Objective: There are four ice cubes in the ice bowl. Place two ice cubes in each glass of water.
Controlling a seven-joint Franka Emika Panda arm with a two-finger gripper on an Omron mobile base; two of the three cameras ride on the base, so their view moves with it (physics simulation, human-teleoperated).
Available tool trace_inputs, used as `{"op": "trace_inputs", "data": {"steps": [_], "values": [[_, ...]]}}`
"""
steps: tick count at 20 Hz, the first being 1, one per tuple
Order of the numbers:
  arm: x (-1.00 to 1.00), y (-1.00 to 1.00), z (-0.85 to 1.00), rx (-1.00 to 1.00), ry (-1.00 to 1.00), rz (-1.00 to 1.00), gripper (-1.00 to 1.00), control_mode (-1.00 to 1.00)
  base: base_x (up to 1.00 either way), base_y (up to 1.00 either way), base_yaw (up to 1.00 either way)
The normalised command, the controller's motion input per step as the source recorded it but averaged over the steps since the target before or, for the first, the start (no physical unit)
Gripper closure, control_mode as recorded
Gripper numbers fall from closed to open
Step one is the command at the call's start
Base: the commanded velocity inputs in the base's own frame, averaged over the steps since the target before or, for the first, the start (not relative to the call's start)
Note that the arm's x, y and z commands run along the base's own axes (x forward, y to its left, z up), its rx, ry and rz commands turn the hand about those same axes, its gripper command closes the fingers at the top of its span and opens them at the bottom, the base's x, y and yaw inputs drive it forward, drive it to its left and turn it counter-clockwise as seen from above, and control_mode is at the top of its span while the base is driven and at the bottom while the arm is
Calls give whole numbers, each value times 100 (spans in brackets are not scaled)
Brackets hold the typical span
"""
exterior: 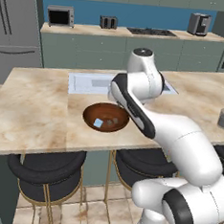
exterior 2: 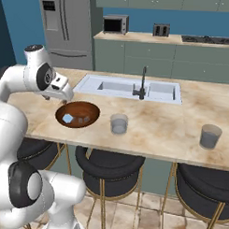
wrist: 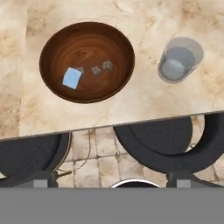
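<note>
- Fingertips of my gripper (wrist: 112, 180) sit at the bottom of the hand view, spread wide apart, nothing between them; jaws open and empty.
- Directly under my jaws: dark stool seats (wrist: 153, 139) and tiled floor, not the counter. I judge I'm hanging just off the counter's near edge.
- Ahead of the jaws, past the counter edge (wrist: 109, 122), lies the ice bowl (wrist: 52, 83), slightly to the left of my centre line in the hand view.
- Ice cubes (wrist: 72, 78) are inside the bowl: one pale blue cube looks bigger, to the left; three small greyish ones just beside it toward the right. All four look to be in the bowl, so neither glass has ice yet, as far as I can tell.
- Nearer glass of water (wrist: 180, 59) stands ahead and to the right of the jaws, apart from the bowl, upright.
- Second glass (exterior 2: 210, 136) is well apart, much further right along the counter.
- Key relation, my judgement: the cubes lie forward, down and a little left of the jaws, so I need to reach in over the bowl rim before closing; pale blue cube is the easiest target.
- Cubes are roughly equal-sided, so no long axis to line up with.
</note>
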Motion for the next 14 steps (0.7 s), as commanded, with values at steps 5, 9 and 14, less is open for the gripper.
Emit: {"op": "trace_inputs", "data": {"steps": [5, 9, 14], "values": [[-9, 22, -34, 16, 2, -16, -100, -100, 0, 0, 0], [-5, 1, -48, 35, 2, -25, -100, -100, 0, 0, 0], [10, -6, -30, 33, 0, -12, -100, -100, 0, 0, 0]]}}
